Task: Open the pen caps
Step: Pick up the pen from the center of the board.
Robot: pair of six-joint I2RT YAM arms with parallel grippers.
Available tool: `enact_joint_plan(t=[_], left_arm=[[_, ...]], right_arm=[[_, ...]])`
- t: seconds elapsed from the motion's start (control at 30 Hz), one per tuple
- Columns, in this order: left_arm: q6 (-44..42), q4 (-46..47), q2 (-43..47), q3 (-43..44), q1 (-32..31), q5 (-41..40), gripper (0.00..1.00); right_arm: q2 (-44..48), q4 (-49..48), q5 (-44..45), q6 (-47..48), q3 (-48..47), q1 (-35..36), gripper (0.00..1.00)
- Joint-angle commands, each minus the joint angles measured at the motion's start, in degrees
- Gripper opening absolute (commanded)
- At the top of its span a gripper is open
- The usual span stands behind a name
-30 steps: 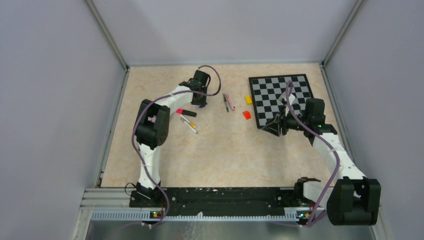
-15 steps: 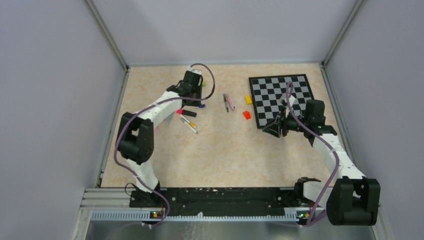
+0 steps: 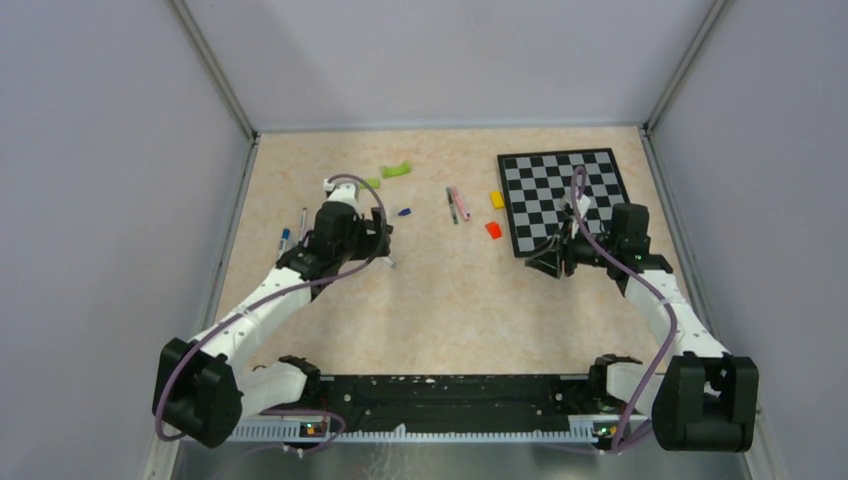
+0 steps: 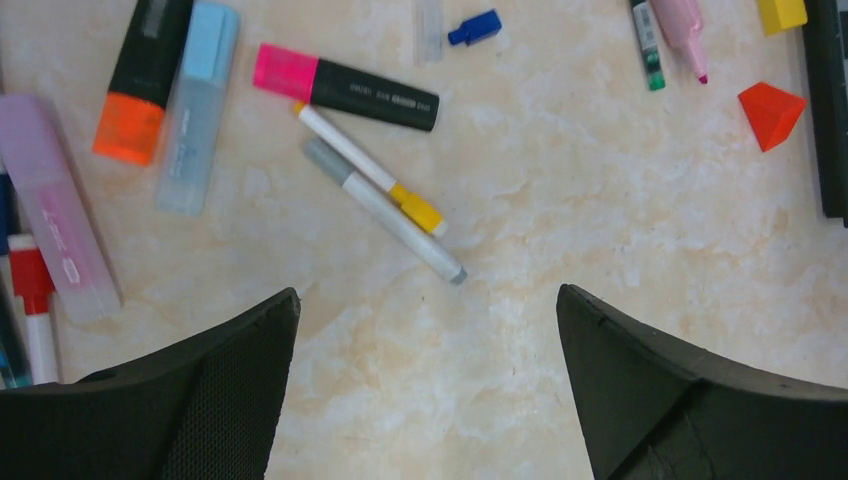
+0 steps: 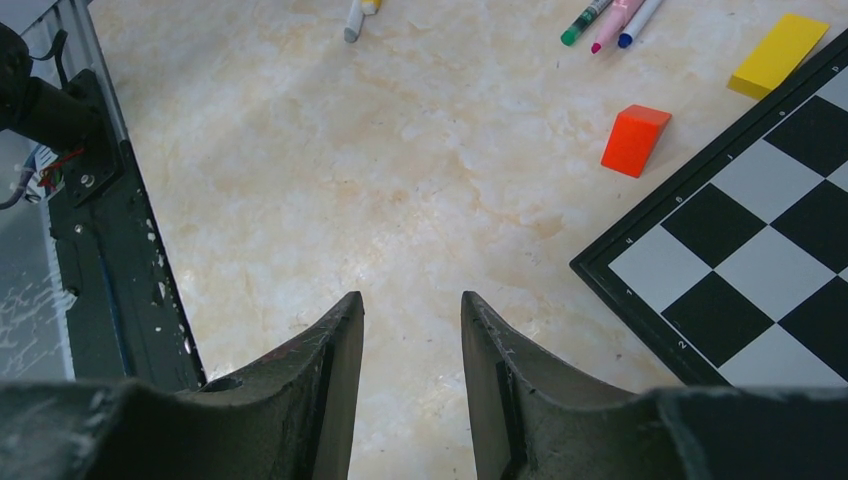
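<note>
- Left arm has swung back from the far side of the pale marbled desk [image 4: 600, 200] toward the near side. Its left hand [image 4: 428, 300] now hangs above the pen cluster, and the green curved pieces [image 3: 397, 169] are uncovered.
- Left hand: jaws spread wide, nothing between them, clear of every pen.
- Right hand [image 5: 411, 300]: same place as before, at the near-left corner of the black-and-white chessboard [image 5: 760, 220]. Its fingers stand a narrow gap apart and hold nothing.
- Under the left hand lie the black highlighter with pink cap [image 4: 345, 90], the black highlighter with orange cap [image 4: 145, 80], the white pen with yellow cap [image 4: 370, 170] and the thin grey pen [image 4: 385, 212]. The last two lie side by side.
- One small loose blue cap [image 4: 475, 27] lies alone on the desk, farther out.
- Judgement: early stage. One cap looks to be off; the pink, orange and yellow caps are all still seated. No pen is held, so the next grasp is not yet begun.
</note>
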State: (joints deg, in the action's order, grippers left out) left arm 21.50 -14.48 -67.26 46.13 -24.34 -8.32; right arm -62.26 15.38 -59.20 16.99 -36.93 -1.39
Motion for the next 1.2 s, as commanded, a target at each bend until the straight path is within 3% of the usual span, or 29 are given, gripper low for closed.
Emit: enact_joint_plan(t=[0.0, 0.17, 0.3, 0.63, 0.7, 0.9, 1.17], left_arm=[[7.6, 6.2, 5.4, -7.4, 0.6, 1.2, 0.99], [11.7, 7.0, 7.6, -10.2, 0.7, 4.8, 0.99], [15.5, 5.8, 5.6, -10.1, 0.7, 2.4, 0.99], [18.7, -6.0, -12.6, 4.0, 0.7, -2.9, 0.99], [19.6, -8.0, -15.9, 6.4, 0.7, -4.4, 0.95], [21.8, -13.7, -23.4, 12.4, 0.7, -8.3, 0.68], [20.1, -14.3, -30.0, 16.9, 0.7, -9.5, 0.54]], right_arm=[[1.6, -3.5, -1.7, 1.4, 1.2, -1.0, 0.40], [1.7, -5.9, -0.7, -0.7, 2.2, -1.1, 0.40], [1.7, -7.0, -0.2, -1.5, 3.0, -1.3, 0.40], [1.2, -7.3, 0.3, -1.8, 3.1, -1.3, 0.40], [1.1, -7.3, 0.4, -1.8, 3.1, -1.4, 0.40], [0.9, -7.3, 0.6, -1.7, 3.2, -1.3, 0.40], [0.6, -7.3, 0.8, -1.5, 3.2, -1.3, 0.40]])
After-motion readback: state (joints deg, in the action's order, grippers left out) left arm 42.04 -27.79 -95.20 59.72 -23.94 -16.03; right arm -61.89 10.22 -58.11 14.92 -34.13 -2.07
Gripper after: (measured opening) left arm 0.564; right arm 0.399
